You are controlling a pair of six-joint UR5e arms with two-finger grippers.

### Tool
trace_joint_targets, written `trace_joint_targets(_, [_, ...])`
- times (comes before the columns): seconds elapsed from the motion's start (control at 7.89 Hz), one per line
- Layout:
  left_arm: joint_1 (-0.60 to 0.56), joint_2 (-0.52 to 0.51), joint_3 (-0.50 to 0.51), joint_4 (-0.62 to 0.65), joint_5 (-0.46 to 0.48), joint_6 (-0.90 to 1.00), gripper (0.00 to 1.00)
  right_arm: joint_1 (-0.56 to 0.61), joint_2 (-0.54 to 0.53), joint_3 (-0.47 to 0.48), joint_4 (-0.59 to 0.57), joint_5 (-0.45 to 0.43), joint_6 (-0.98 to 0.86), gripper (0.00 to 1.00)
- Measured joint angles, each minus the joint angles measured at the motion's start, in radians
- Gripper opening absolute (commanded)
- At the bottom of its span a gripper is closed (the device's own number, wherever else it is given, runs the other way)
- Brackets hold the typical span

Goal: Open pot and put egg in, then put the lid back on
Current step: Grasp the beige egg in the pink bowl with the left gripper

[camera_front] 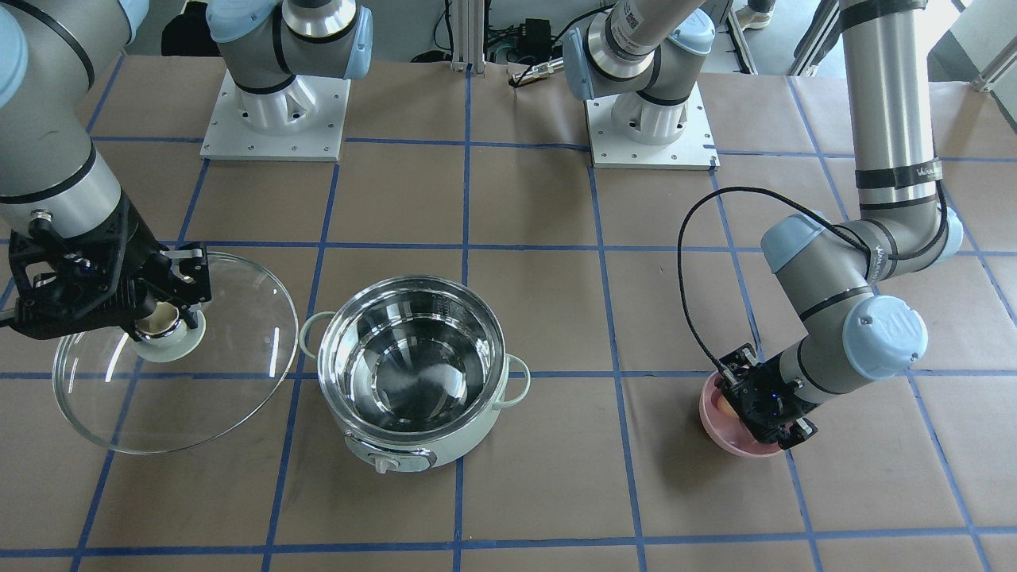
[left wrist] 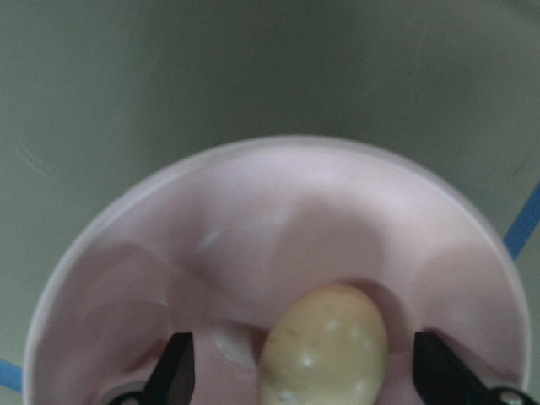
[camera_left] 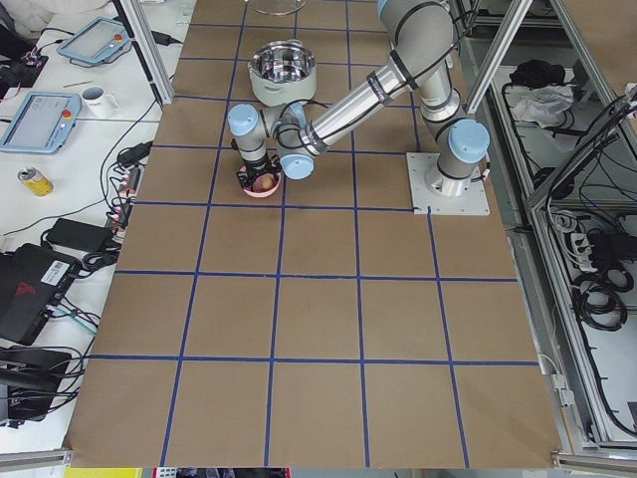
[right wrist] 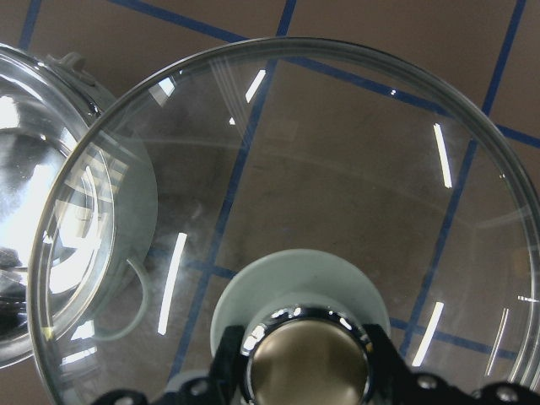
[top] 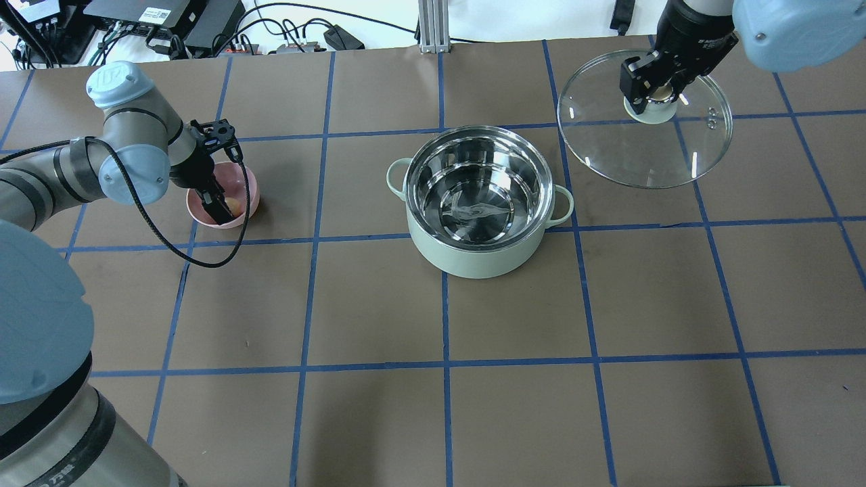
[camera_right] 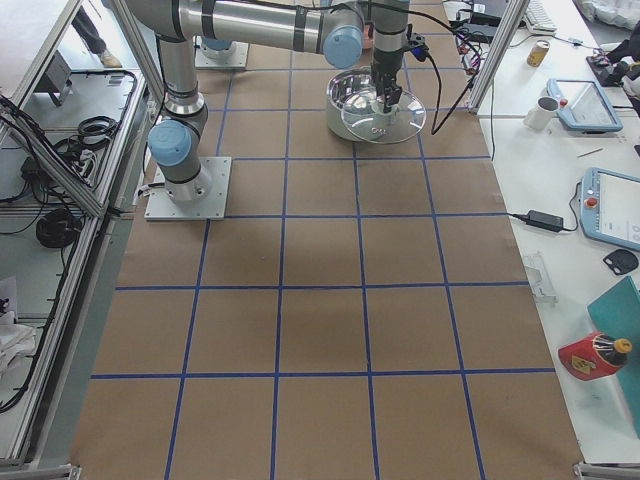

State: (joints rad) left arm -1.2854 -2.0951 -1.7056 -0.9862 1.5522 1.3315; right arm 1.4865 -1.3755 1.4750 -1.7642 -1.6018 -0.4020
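One light, brittle egg sits lower centre of my wrist view in the pink bowl, between my spread left claw; I'd pinch its sides gently. My right claw clamps the lid by its knob.

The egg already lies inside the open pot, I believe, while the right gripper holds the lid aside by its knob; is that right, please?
Not quite: the egg lies in the pink bowl, between the fingers of the open left gripper, as the left wrist view shows; the overhead view shows the pot open and empty. The right gripper does hold the lid aside by its knob.
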Motion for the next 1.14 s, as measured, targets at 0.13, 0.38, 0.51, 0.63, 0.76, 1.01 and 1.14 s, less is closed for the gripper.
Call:
trace_joint_targets(0.13, [0.000,-0.001,0.000,0.000,-0.001,-0.001,0.66,0.000,0.000,0.000,-0.001,0.001,-0.001,0.00])
trace_joint_targets(0.38, [0.000,-0.003,0.000,0.015,-0.015,-0.003,0.59,-0.001,0.000,0.002,-0.001,-0.004,-0.001,0.00])
trace_joint_targets(0.51, [0.000,-0.005,0.000,0.027,-0.038,-0.009,0.56,-0.001,0.000,0.002,-0.001,-0.005,0.000,0.00])
trace_joint_targets(0.63, [0.000,-0.007,0.000,0.032,-0.049,-0.020,0.54,0.000,0.000,0.002,0.000,-0.006,-0.001,0.00])
trace_joint_targets(0.76, [0.000,-0.008,0.001,0.035,-0.052,-0.027,0.50,0.000,0.000,0.003,-0.001,-0.008,-0.001,0.00])
trace_joint_targets(1.01, [0.000,-0.010,0.005,0.036,-0.046,-0.030,0.36,0.000,0.000,0.004,-0.002,-0.008,-0.001,0.00])
trace_joint_targets(1.14, [0.000,-0.010,0.006,0.037,-0.031,-0.031,0.30,0.000,0.000,0.004,-0.003,-0.008,-0.001,0.00])
